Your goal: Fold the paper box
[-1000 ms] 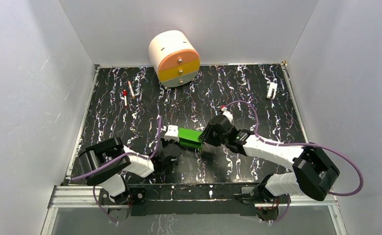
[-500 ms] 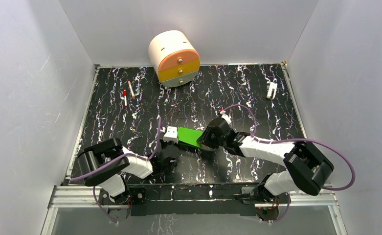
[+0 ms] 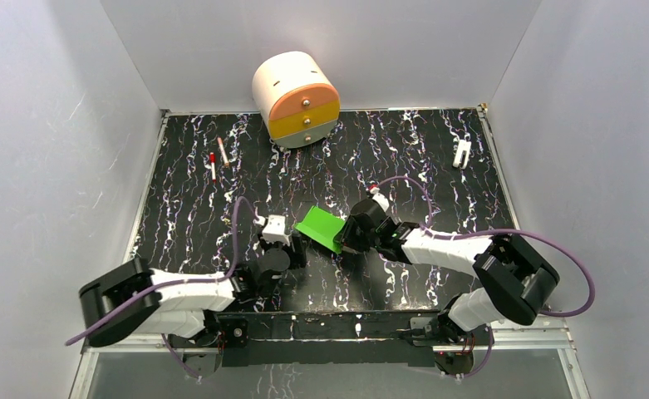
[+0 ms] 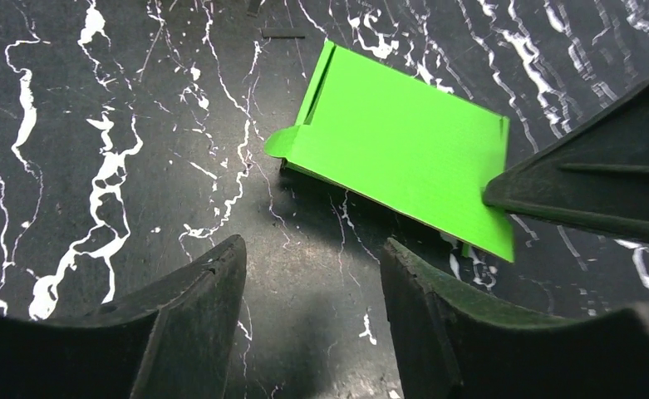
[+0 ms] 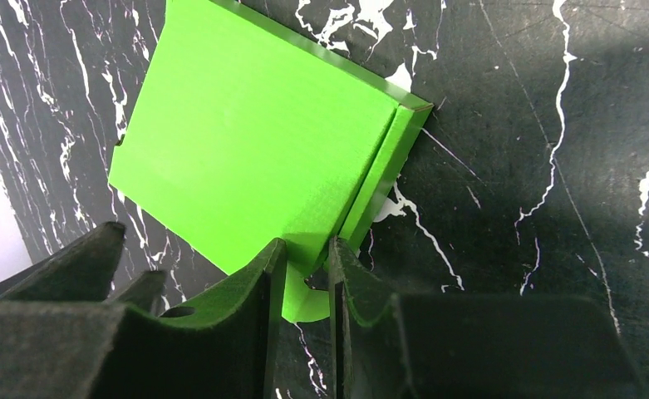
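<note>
Top external view: one paper box (image 3: 321,228) lies a little toward 6 o'clock from the middle of the bench (image 3: 188,208), between the two arms. It is a single flattened piece of bright green card. Its long axis runs roughly from 10 o'clock to 4 o'clock, and its broad face is turned upward.

The left wrist view shows a dark shadow under the box's (image 4: 395,154) near edge, so that edge seems lifted off the bench. A small rounded tab sticks out at its 10 o'clock end.

The right end effector (image 3: 343,237) holds the 4 o'clock end. In the right wrist view its fingers (image 5: 304,266) are pinched narrow on the card's (image 5: 246,141) edge, just beside a narrow folded side strip.

The left end effector (image 3: 292,247) sits at about 8 o'clock from the box. Its fingers (image 4: 308,258) are spread wide, hold nothing, and are apart from the card.

One round drawer unit (image 3: 296,98) stands at 12 o'clock, with three drawer fronts showing: orange, yellow and pale. Two pens (image 3: 213,166) lie near each other at 10 o'clock. One small white clip-like piece (image 3: 462,154) lies at 2 o'clock.
</note>
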You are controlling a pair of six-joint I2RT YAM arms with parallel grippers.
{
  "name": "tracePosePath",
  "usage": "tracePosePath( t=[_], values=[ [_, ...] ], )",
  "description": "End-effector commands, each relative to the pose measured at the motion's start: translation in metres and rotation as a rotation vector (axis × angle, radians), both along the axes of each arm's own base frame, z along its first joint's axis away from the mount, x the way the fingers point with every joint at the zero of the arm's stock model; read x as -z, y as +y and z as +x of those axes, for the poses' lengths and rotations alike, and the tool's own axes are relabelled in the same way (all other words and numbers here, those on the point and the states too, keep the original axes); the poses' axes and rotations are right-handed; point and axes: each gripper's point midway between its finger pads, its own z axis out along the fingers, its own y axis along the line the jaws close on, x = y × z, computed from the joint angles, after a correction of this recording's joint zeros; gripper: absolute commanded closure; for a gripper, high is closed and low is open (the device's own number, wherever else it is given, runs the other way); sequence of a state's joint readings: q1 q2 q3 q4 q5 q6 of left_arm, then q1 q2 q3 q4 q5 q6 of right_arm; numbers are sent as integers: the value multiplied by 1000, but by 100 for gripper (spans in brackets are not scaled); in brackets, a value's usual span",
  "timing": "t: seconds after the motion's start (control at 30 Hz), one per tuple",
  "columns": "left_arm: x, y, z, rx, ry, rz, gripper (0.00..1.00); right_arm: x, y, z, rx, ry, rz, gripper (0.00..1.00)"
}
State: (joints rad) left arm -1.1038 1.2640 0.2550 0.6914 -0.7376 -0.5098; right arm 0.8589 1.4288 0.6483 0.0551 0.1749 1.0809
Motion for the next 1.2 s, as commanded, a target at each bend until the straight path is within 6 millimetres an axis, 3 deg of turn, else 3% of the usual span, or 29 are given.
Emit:
tracePosePath(
  t=[0.0,0.17,0.33,0.57,0.73,1.0,1.17],
  values=[
    [-1,19,-16,-17,74,-10,39,15,-16,-2,-5,9,-124,67],
    [-44,26,-13,0,38,-126,31,16,-19,0,-14,2,-154,67],
    [-66,27,10,22,79,-203,39,18,-19,0,-29,2,-172,67],
    [-65,6,47,91,209,-189,55,17,-19,2,-43,-5,-188,67],
    [-61,-10,68,153,286,-201,61,16,-18,3,-53,-10,-192,67],
    [-35,-24,77,211,412,-161,68,17,-16,4,-63,-12,-199,67],
    [-16,-27,72,226,481,-149,72,18,-16,5,-71,-13,-205,67]
  ],
)
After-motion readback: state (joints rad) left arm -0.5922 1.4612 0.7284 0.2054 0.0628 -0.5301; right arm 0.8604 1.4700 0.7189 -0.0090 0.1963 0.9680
